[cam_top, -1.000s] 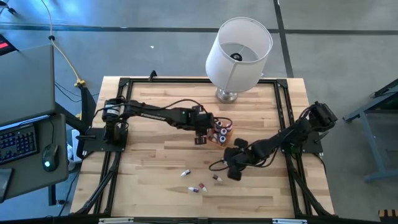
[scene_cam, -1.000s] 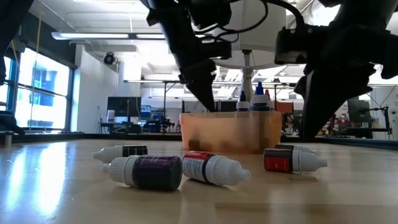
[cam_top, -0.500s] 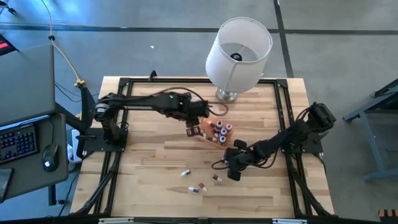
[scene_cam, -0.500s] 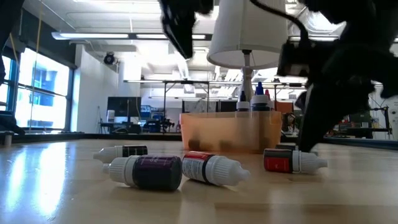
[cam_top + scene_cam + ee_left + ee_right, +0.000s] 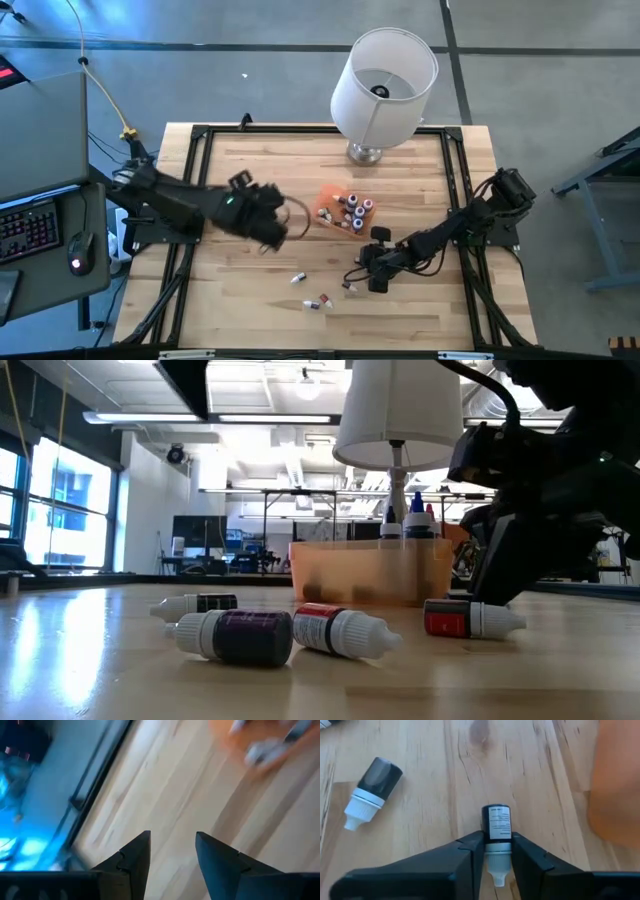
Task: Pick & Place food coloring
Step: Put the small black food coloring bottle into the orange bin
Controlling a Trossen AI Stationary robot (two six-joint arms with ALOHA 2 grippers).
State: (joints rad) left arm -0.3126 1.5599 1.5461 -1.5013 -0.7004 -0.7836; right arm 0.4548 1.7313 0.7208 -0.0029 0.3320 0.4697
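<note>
Several small food coloring bottles stand upright in the orange box. More lie on their sides on the wood nearer the front: one, a pair, and one with a dark label that sits between my right gripper's fingers. Another loose bottle lies beside it. My left gripper is open and empty. It hovers over bare wood left of the box. My right gripper has the lying bottle between its two fingers, which meet it at the white collar and cap end. The fingers lie along the bottle and come from the table's right, slanting down. The bottle rests on its side on the table.
A white-shaded lamp stands at the far edge behind the box. A black frame runs round the table. A laptop, keyboard and mouse sit off the left side. Bare wood lies between the box and the left frame.
My left arm has lifted away from the orange box and swung toward the table's left side. My right gripper has come down onto the lying bottle, so its fingers now flank it. The loose bottles have stayed put.
</note>
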